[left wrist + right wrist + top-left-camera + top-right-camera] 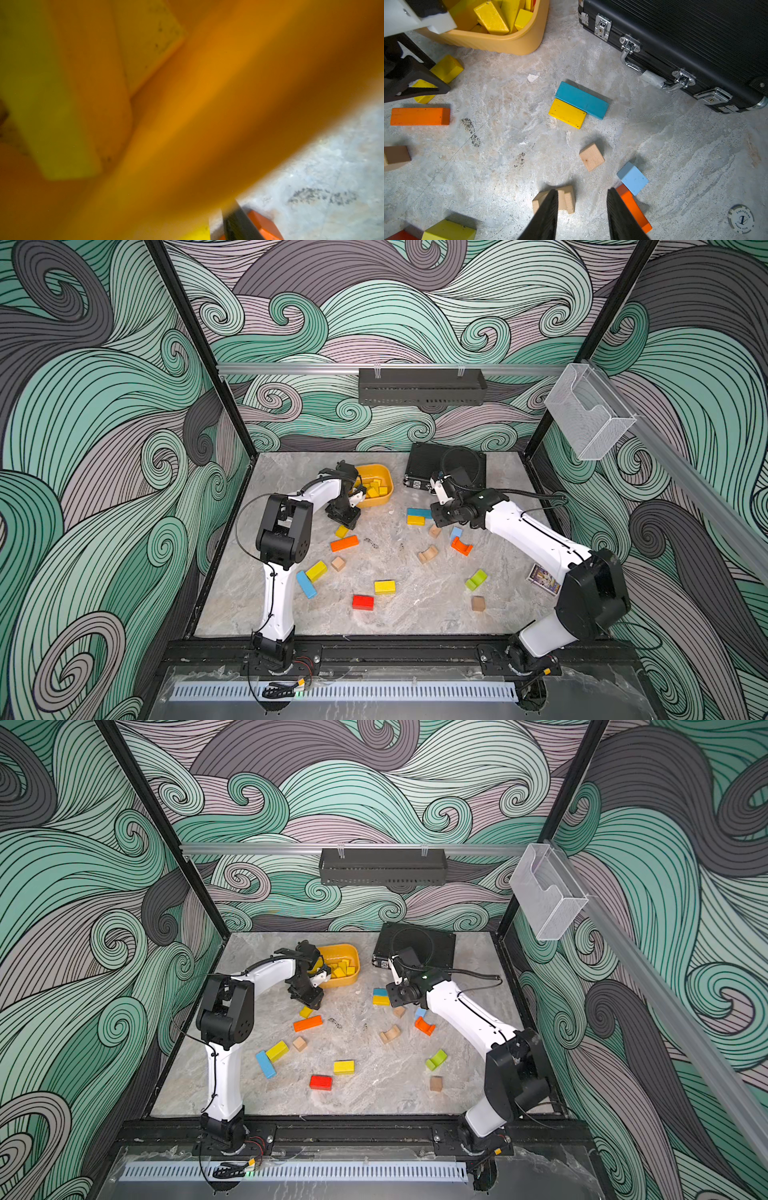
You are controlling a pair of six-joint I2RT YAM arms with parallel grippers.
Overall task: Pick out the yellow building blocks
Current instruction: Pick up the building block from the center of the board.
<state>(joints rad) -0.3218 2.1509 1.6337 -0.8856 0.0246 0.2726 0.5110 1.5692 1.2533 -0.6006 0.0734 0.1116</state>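
Observation:
Several yellow building blocks [376,488] lie in the orange-yellow tub [384,472] at the back. Four more lie on the table: one [341,531] by the tub, one [567,113] against a teal bar [582,99], one against a blue bar, one [385,586] near the front. My left gripper [347,522] is low over the block by the tub, and a black finger [415,83] crosses that block [446,68]. The left wrist view is mostly blurred tub wall, so its jaws' state is unclear. My right gripper [581,207] hangs open over bare table, between a plain wooden arch [566,199] and an orange arch [633,209].
A black case [446,466] stands at the back right. An orange bar [344,543], a blue bar [306,584], a red brick [363,602], a lime arch [476,579] and plain wooden cubes [338,563] lie scattered. A poker chip [741,219] lies at the right.

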